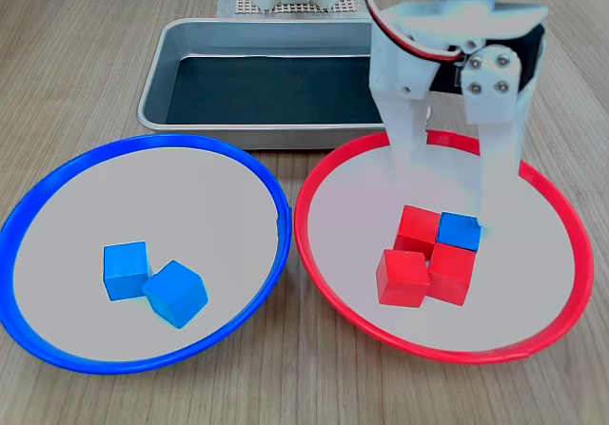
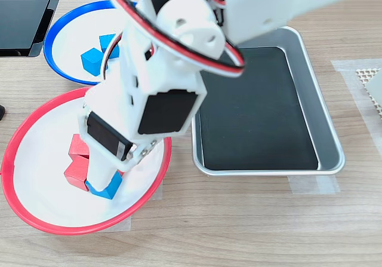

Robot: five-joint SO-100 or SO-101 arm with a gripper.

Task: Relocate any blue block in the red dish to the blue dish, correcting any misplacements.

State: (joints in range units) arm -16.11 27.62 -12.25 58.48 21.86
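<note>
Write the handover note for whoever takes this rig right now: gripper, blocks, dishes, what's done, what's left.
Gripper: open, jaws down inside the red dish, straddling the blue block but not closed on it.
Blue block: on the dish floor, tight against three red blocks.
Blue dish: holds two other blue blocks.
Metal tray: nothing in it.
Done: approach only.
Left: close on the block, lift, carry it to the blue dish, release.
</note>
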